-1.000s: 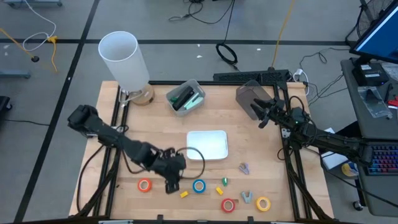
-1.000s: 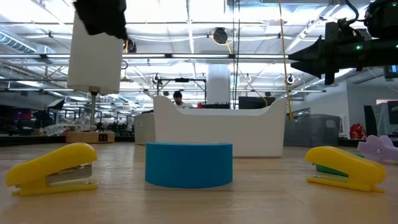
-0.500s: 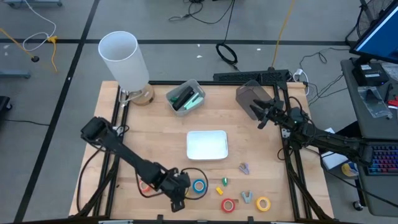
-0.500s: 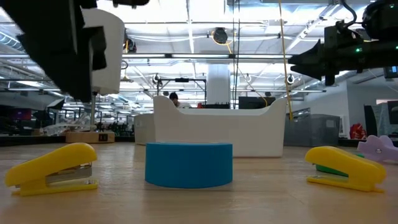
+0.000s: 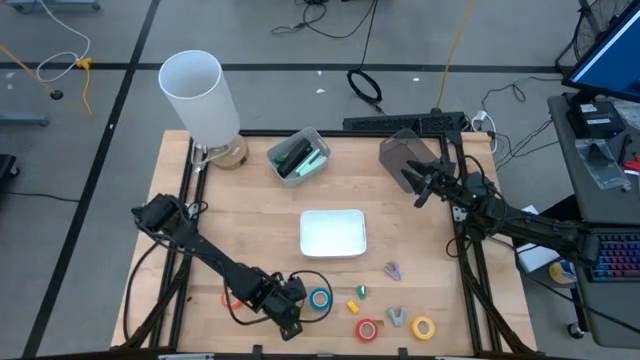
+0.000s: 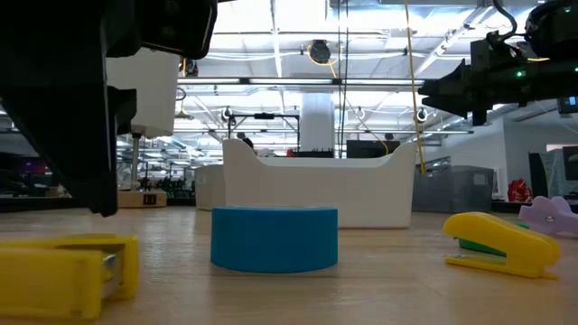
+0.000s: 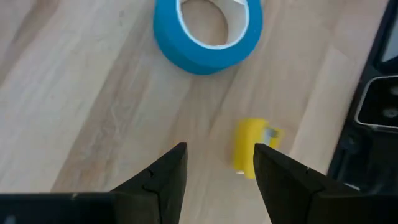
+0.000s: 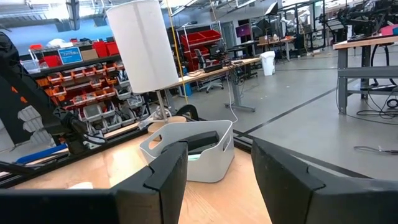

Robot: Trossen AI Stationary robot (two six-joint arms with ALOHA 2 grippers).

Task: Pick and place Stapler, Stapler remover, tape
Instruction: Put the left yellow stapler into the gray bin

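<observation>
My left gripper stands open, low over the near edge of the table, slanting down. It is beside the blue tape roll. A small yellow stapler lies on the wood at the tip of one finger. The orange tape is partly hidden behind the arm. A red tape, a yellow tape, a second yellow stapler and a purplish stapler remover lie to the right. My right gripper waits open at the far right, holding nothing. My left gripper comes at the yellow stapler from above, slanting down. One finger stands right at the stapler's end. The stapler lies flat on the table. I cannot tell whether the finger touches it.
A white tray sits mid-table. A grey bin holding items, a tall white cylinder and a dark bin stand along the far edge. A grey piece and a green block lie among the tapes.
My left gripper has come down and toward the table's near edge, rolling as it sank, and stays open. The yellow stapler beside it has turned about on the table: the low view showed it side-on and now shows it end-on.
</observation>
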